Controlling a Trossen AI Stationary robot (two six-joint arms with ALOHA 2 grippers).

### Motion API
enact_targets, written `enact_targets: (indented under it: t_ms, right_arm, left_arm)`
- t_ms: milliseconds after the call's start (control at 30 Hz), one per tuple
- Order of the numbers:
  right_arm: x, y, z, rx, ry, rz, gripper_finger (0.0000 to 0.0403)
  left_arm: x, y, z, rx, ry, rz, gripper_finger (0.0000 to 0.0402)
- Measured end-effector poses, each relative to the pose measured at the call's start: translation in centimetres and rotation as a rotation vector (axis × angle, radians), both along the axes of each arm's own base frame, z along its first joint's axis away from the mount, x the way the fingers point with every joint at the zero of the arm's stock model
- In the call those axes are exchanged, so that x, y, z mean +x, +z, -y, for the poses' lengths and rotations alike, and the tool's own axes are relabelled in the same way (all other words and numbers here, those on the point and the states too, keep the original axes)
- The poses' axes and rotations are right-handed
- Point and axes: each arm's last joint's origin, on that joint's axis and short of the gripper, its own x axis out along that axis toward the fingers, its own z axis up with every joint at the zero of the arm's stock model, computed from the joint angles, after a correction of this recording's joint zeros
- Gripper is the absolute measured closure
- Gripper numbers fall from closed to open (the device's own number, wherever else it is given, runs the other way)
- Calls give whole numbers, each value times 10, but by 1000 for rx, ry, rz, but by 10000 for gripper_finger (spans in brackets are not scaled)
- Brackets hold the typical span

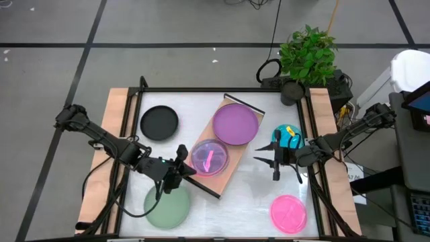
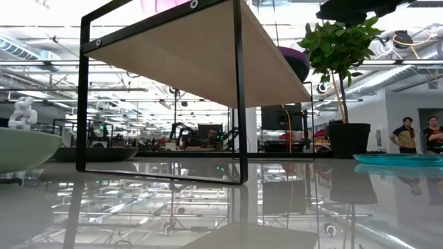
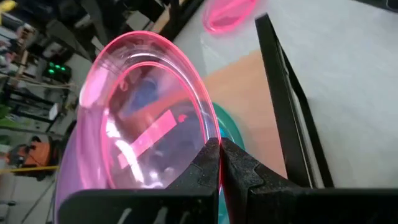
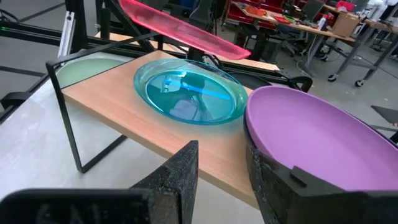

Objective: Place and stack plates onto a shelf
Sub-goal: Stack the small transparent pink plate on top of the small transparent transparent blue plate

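The light-wood shelf (image 1: 228,165) lies slantwise mid-table. On it rest a purple plate (image 1: 235,124) and a translucent cyan plate (image 4: 189,96). My left gripper (image 3: 219,155) is shut on a translucent pink plate (image 1: 209,156) that hovers tilted over the cyan one. My right gripper (image 1: 269,163) is open beside the shelf's right long edge and touches nothing. A black plate (image 1: 159,123), a pale green plate (image 1: 166,206), a second pink plate (image 1: 289,213) and a dark teal plate (image 1: 290,138) lie flat on the table. My left gripper pinches the pink plate's rim (image 3: 211,134) between its two fingers, coming slanted downward from the table's left side. The plate is tilted above the cyan plate (image 3: 227,127). Whether its lower edge (image 4: 239,46) touches the shelf or the cyan plate, I cannot tell.
A potted plant (image 1: 308,57) stands at the table's far right corner. A yellow object (image 1: 290,130) lies on the teal plate. The black table frame (image 1: 201,89) runs along the far edge. People (image 2: 415,135) stand in the room beyond.
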Motion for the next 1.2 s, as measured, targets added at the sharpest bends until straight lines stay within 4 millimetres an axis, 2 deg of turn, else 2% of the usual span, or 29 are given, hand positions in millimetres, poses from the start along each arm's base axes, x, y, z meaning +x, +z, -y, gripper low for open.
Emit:
enact_targets:
  t_ms: [667,1200]
  right_arm:
    - [0,0,0,1,0,0,287]
    - [0,0,0,1,-1,0,287]
  left_arm:
    - [1,-8,-15,-98,121,-96,396]
    - [7,-8,-22,-207,123,-117,395]
